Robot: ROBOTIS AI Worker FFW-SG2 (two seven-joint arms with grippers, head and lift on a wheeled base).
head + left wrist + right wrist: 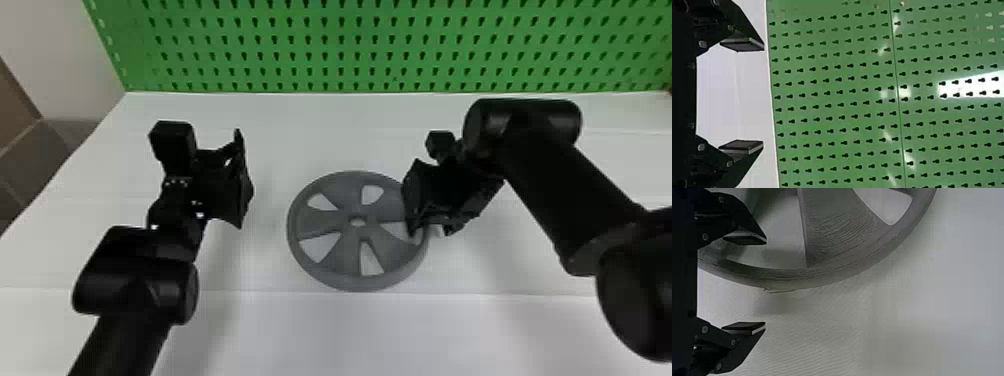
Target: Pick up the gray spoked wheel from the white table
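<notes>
In the head view I'm seeing the gray spoked wheel lying flat on the white table, near the middle of the frame. Five openings are showing between its broad spokes, and a small hole is sitting at its centre. My black right hand is hanging at the wheel's right side, its arm entering from the right edge, and its two flat fingers are standing apart. In the right wrist view one black finger is reaching over an opening just inside the rim, while the other finger is standing outside the rim, above the table. So the rim is passing between the two, though I can't tell whether either is touching it. My black left hand is waiting at the left of the head view, apart from the wheel, with its arm rising from the bottom edge; in the left wrist view its fingers are standing well apart. A green perforated metal pegboard is running across the top of the head view, behind the table, and a pale wall is showing at upper left.
</notes>
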